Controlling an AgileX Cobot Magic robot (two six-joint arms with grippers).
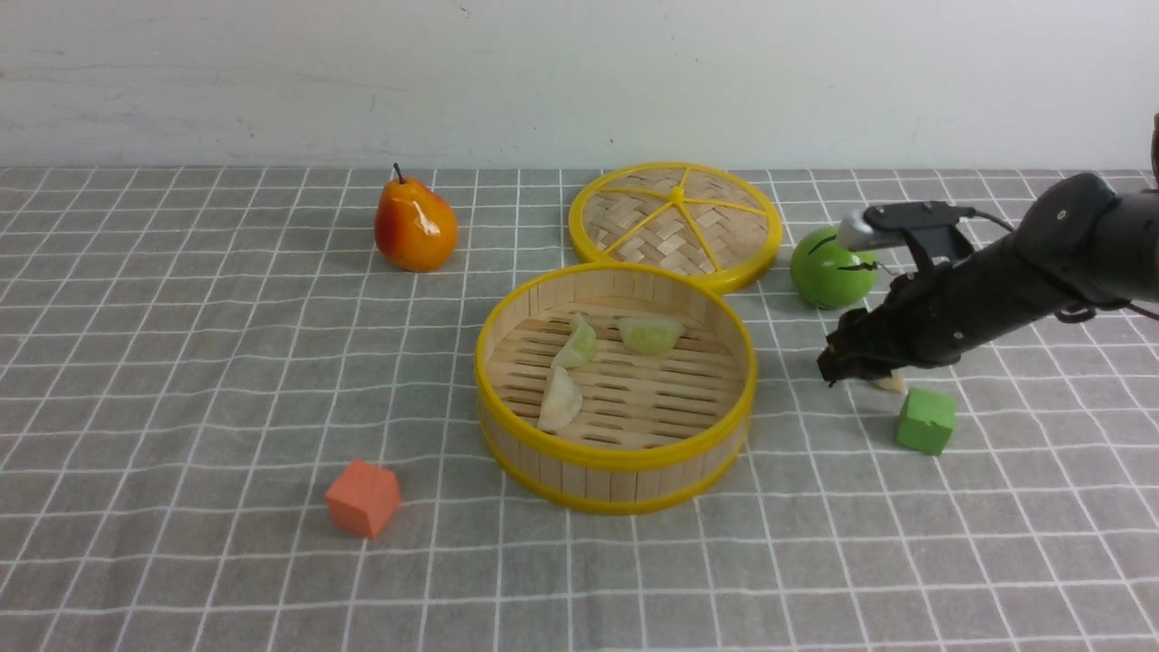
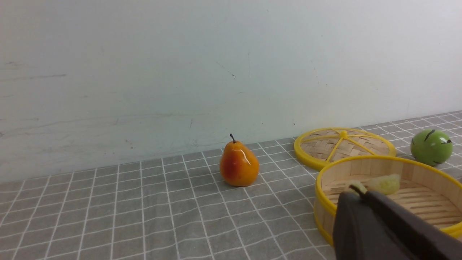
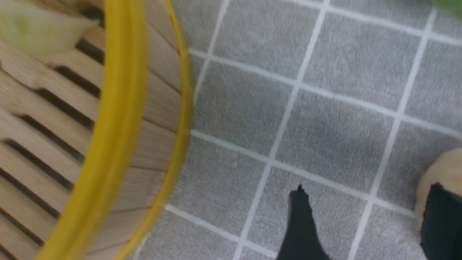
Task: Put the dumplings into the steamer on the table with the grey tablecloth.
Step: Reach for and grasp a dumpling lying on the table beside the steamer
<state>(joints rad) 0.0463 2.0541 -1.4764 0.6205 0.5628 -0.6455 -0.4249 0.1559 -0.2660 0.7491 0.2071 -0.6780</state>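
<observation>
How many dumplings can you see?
4. Three dumplings lie in the steamer: two toward its far side, one nearer its left wall. The fourth dumpling lies on the grey tablecloth beside the green cube, partly hidden by the right tool.

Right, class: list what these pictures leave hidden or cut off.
- Fourth dumpling: front view, mostly hidden by the right gripper; right wrist view, cut off by the frame edge.
- Left gripper: absent from front view; left wrist view crops most of it.
- Steamer: right wrist view shows one rim section only.
</observation>
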